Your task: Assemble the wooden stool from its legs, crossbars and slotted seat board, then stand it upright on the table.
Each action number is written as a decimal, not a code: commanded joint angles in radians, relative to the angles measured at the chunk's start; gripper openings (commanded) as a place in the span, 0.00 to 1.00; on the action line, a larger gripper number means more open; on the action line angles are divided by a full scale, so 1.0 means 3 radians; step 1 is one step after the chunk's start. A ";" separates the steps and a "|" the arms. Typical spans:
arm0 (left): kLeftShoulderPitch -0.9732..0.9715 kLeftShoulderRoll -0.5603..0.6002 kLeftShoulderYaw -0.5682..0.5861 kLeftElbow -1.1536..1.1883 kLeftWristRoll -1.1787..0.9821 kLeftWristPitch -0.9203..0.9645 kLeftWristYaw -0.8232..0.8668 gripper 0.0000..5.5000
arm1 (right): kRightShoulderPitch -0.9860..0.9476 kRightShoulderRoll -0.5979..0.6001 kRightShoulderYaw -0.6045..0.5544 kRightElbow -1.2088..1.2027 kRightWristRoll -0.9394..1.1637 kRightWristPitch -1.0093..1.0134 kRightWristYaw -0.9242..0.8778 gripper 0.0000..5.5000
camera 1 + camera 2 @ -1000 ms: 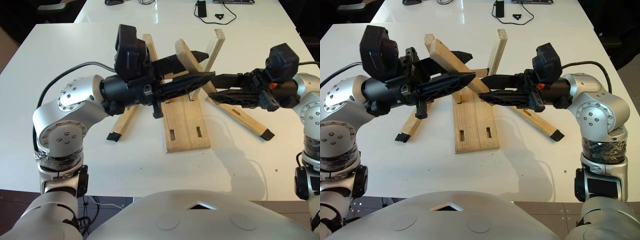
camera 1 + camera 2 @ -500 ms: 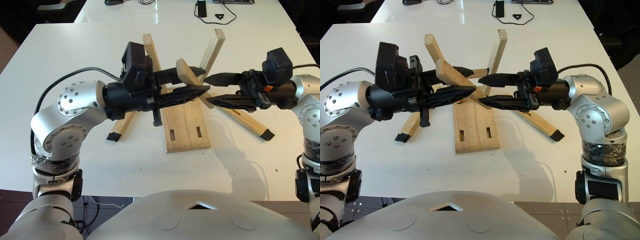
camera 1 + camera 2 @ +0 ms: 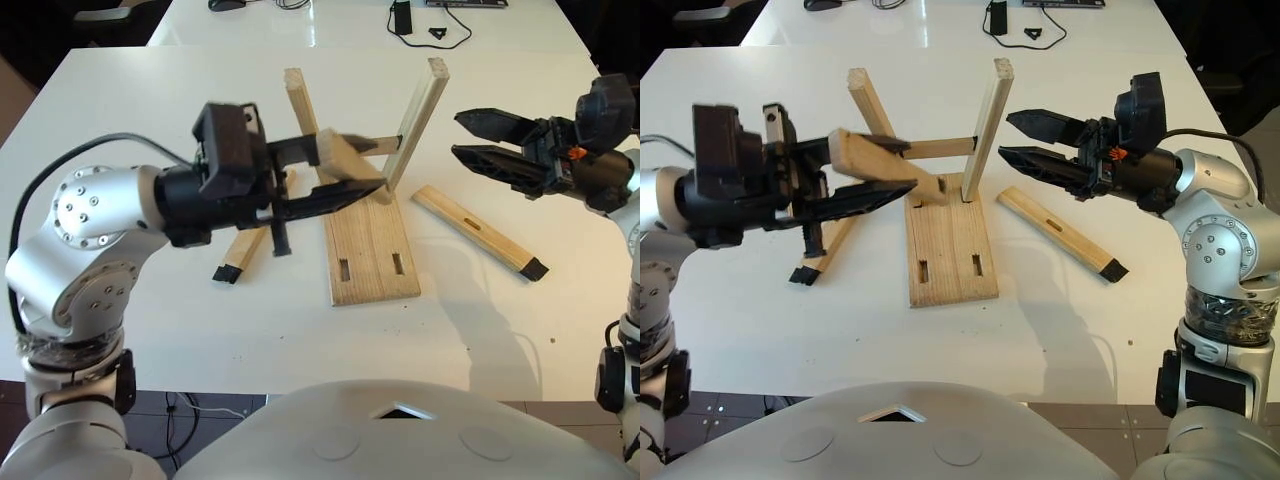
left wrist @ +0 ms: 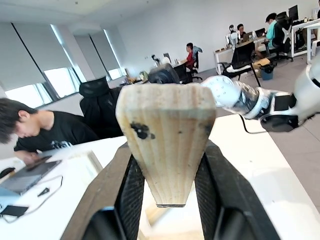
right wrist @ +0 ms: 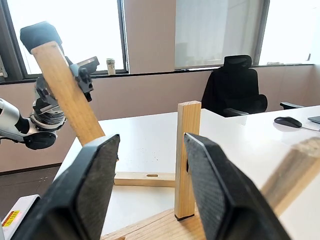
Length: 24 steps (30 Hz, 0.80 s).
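Wooden slotted seat board [image 3: 368,235] is lying flat on the white worktop [image 3: 120,100]. One leg [image 3: 415,130] is standing upright at its far end, and a crossbar [image 3: 940,148] is joining that leg to a second, leaning leg [image 3: 868,100]. The left tool [image 3: 355,165] is clamping another crossbar [image 3: 885,168], raised over the board's far-left corner. The right tool [image 3: 458,134] is hovering empty, fingers spread wide, to the right of the board, near a loose slotted leg [image 3: 478,230] lying there. Judged step: fitting the held crossbar. The next move is calling for lining its end up with a free slot, then pressing it in squarely.
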 commanded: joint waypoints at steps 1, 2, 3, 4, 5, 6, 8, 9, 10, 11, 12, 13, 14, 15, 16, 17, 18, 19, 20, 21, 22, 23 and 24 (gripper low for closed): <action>0.0633 0.0319 0.0500 0.0360 0.0271 -0.0069 -0.0349 0.23 | 0.0293 -0.0132 -0.0213 -0.0063 -0.0045 -0.0027 -0.0022 0.43; 0.0734 0.0350 0.0582 0.0555 0.0401 -0.0140 -0.0401 0.23 | 0.0346 -0.0140 -0.0253 -0.0074 -0.0046 -0.0033 -0.0039 0.43; 0.0778 0.0358 0.0636 0.0837 0.0577 -0.0249 -0.0398 0.23 | 0.0396 -0.0135 -0.0272 -0.0087 -0.0066 -0.0056 -0.0058 0.43; 0.0765 0.0345 0.0662 0.1110 0.0731 -0.0346 -0.0346 0.23 | 0.0428 -0.0123 -0.0272 -0.0095 -0.0091 -0.0077 -0.0073 0.43; 0.0701 0.0312 0.0678 0.1415 0.0869 -0.0439 -0.0267 0.23 | 0.0451 -0.0101 -0.0250 -0.0105 -0.0137 -0.0110 -0.0093 0.43; 0.0611 0.0267 0.0702 0.1715 0.0951 -0.0451 -0.0153 0.23 | 0.0462 -0.0078 -0.0213 -0.0111 -0.0181 -0.0142 -0.0106 0.43; 0.0527 0.0187 0.0712 0.2205 0.1076 -0.0529 -0.0063 0.23 | 0.0457 -0.0039 -0.0119 -0.0113 -0.0264 -0.0200 -0.0135 0.43; 0.0563 0.0176 0.0677 0.2318 0.1149 -0.0593 -0.0078 0.23 | 0.0447 -0.0030 -0.0083 -0.0108 -0.0295 -0.0220 -0.0145 0.43; 0.0636 0.0172 0.0637 0.2380 0.1229 -0.0676 -0.0117 0.23 | 0.0441 -0.0026 -0.0053 -0.0100 -0.0325 -0.0240 -0.0149 0.43; 0.0717 0.0163 0.0612 0.2396 0.1257 -0.0714 -0.0175 0.23 | 0.0446 -0.0028 -0.0032 -0.0094 -0.0357 -0.0261 -0.0153 0.43; 0.0793 0.0136 0.0602 0.2389 0.1268 -0.0735 -0.0218 0.23 | 0.0455 -0.0032 -0.0019 -0.0083 -0.0383 -0.0280 -0.0151 0.43; 0.0865 0.0103 0.0584 0.2375 0.1282 -0.0747 -0.0248 0.23 | 0.0472 -0.0036 -0.0009 -0.0074 -0.0406 -0.0299 -0.0148 0.43; 0.0948 0.0077 0.0539 0.2350 0.1323 -0.0790 -0.0284 0.23 | 0.0493 -0.0039 -0.0003 -0.0070 -0.0427 -0.0319 -0.0146 0.43; 0.1026 0.0061 0.0488 0.2329 0.1385 -0.0851 -0.0309 0.23 | 0.0502 -0.0039 0.0003 -0.0066 -0.0447 -0.0338 -0.0149 0.43; 0.1129 0.0067 0.0404 0.2285 0.1483 -0.0933 -0.0351 0.23 | 0.0492 -0.0019 -0.0019 -0.0060 -0.0418 -0.0319 -0.0189 0.43; 0.1245 0.0084 0.0341 0.2206 0.1539 -0.0991 -0.0424 0.23 | 0.0464 -0.0004 -0.0046 -0.0043 -0.0372 -0.0284 -0.0228 0.43; 0.1368 0.0110 0.0305 0.2099 0.1545 -0.1016 -0.0526 0.23 | 0.0440 0.0001 -0.0079 -0.0036 -0.0327 -0.0256 -0.0255 0.43; 0.1483 0.0142 0.0295 0.1976 0.1494 -0.0997 -0.0644 0.23 | 0.0429 -0.0002 -0.0107 -0.0035 -0.0291 -0.0238 -0.0267 0.43; 0.1609 0.0182 0.0312 0.1821 0.1390 -0.0941 -0.0780 0.23 | 0.0424 -0.0011 -0.0124 -0.0029 -0.0275 -0.0232 -0.0268 0.43; 0.1698 0.0214 0.0332 0.1695 0.1305 -0.0902 -0.0884 0.23 | 0.0427 -0.0021 -0.0132 -0.0026 -0.0270 -0.0232 -0.0271 0.43; 0.1757 0.0232 0.0356 0.1578 0.1221 -0.0853 -0.0953 0.23 | 0.0434 -0.0028 -0.0134 -0.0020 -0.0273 -0.0237 -0.0272 0.43; 0.1781 0.0236 0.0382 0.1486 0.1148 -0.0805 -0.0982 0.23 | 0.0438 -0.0031 -0.0134 -0.0017 -0.0275 -0.0239 -0.0275 0.43; 0.1763 0.0226 0.0408 0.1408 0.1075 -0.0753 -0.0970 0.23 | 0.0443 -0.0030 -0.0131 -0.0014 -0.0282 -0.0242 -0.0281 0.43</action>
